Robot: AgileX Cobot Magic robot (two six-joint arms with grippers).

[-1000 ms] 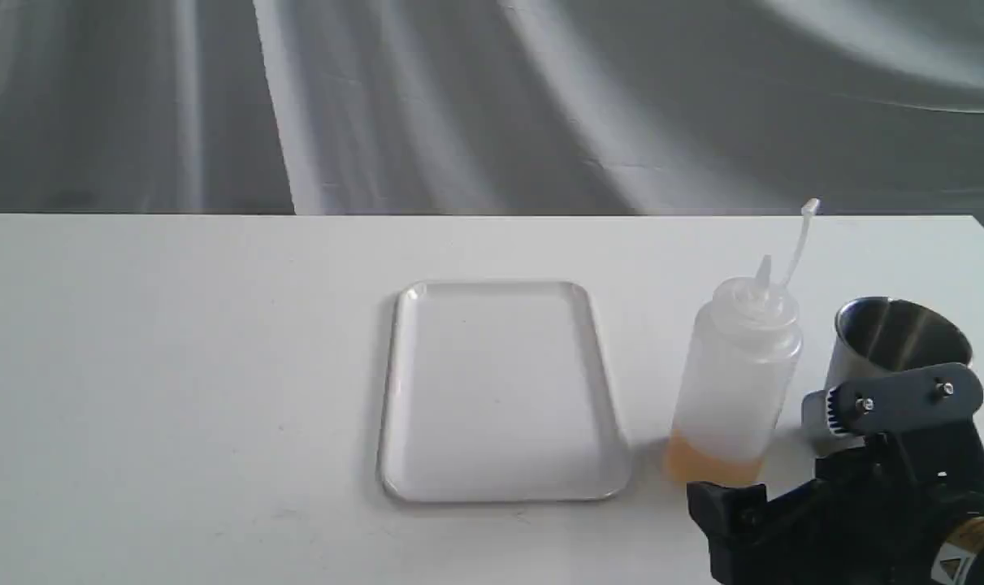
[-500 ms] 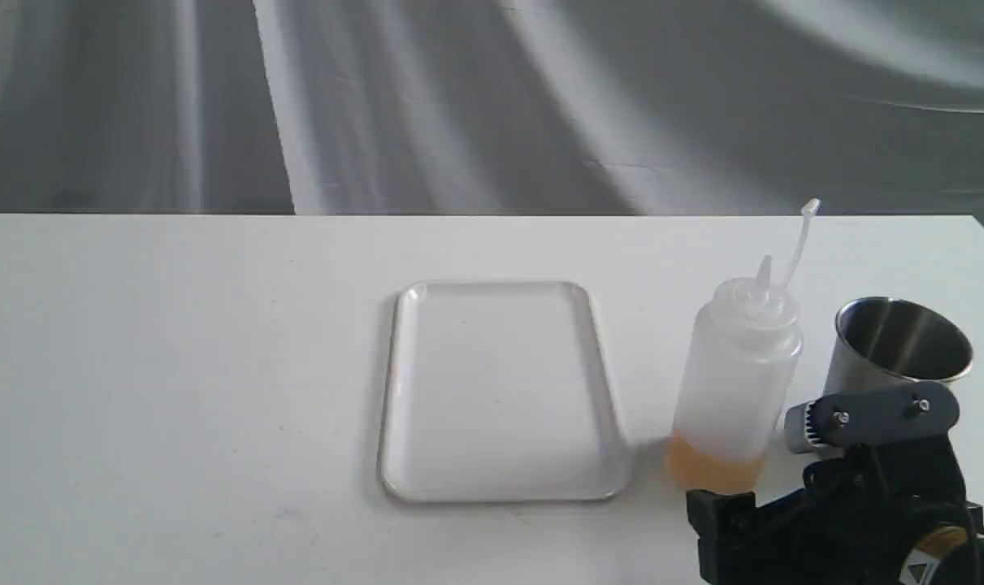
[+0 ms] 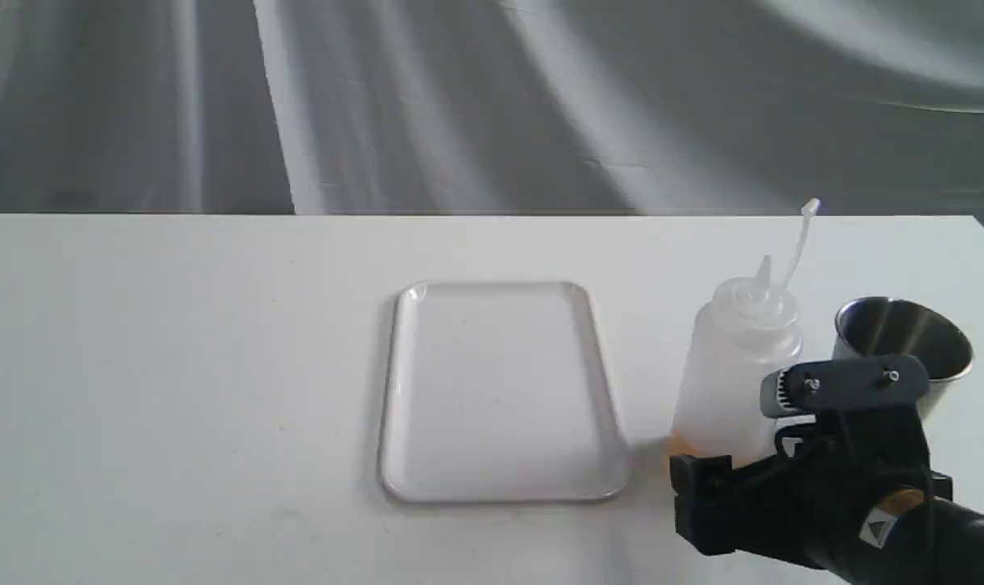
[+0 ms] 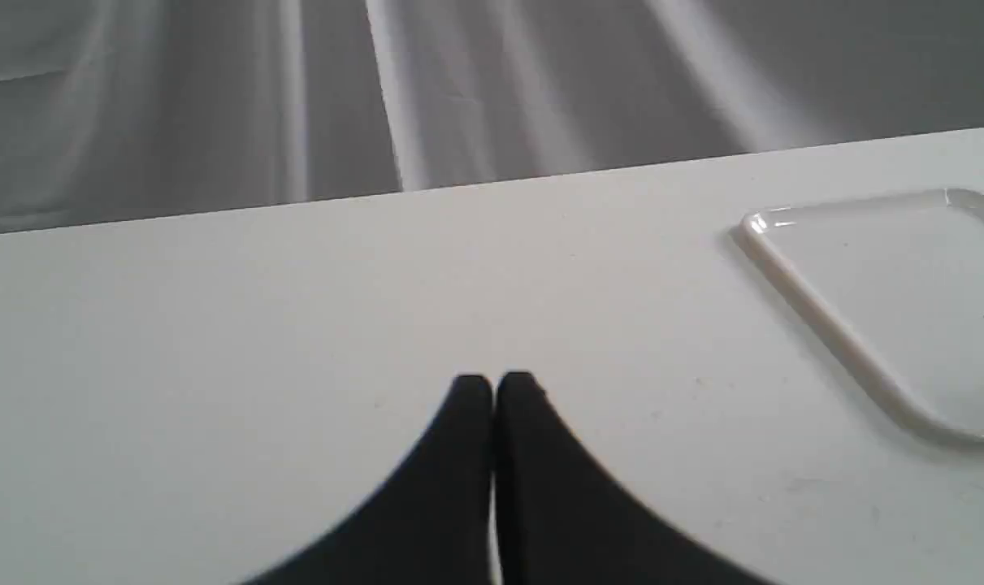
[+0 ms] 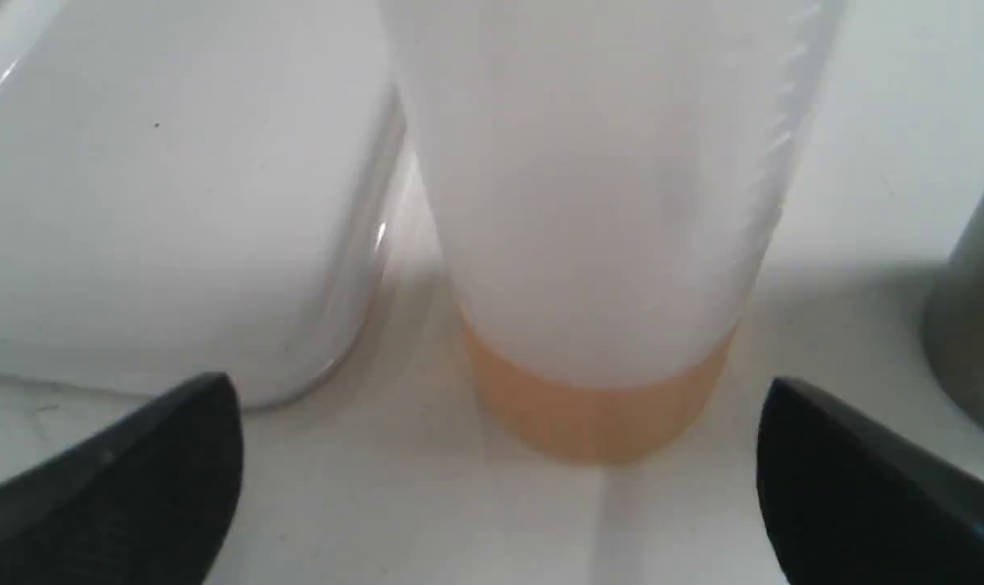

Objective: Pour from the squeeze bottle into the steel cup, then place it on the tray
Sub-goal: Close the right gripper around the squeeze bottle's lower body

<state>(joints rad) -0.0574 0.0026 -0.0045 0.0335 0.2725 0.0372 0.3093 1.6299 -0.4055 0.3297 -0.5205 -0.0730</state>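
The squeeze bottle (image 3: 735,366) stands upright on the table just right of the tray (image 3: 500,390), with amber liquid at its base. Close to its right stands the steel cup (image 3: 906,337), partly hidden by my right arm. My right gripper (image 3: 735,467) is open in front of the bottle's lower part. In the right wrist view the bottle (image 5: 597,244) stands between the spread fingertips (image 5: 207,406) without touching them, and my right gripper (image 5: 496,398) holds nothing. My left gripper (image 4: 492,382) is shut and empty, well up over bare table beside the tray (image 4: 825,333).
The tray's corner (image 5: 175,203) lies close beside the bottle's base, and the cup's wall (image 5: 979,325) is near the other finger. The table's right edge runs just past the cup. A grey draped cloth hangs behind the table.
My right gripper has moved left from in front of the cup and closer to the bottle, so its open fingers now flank the bottle's base. Bottle, cup and tray have stayed put.
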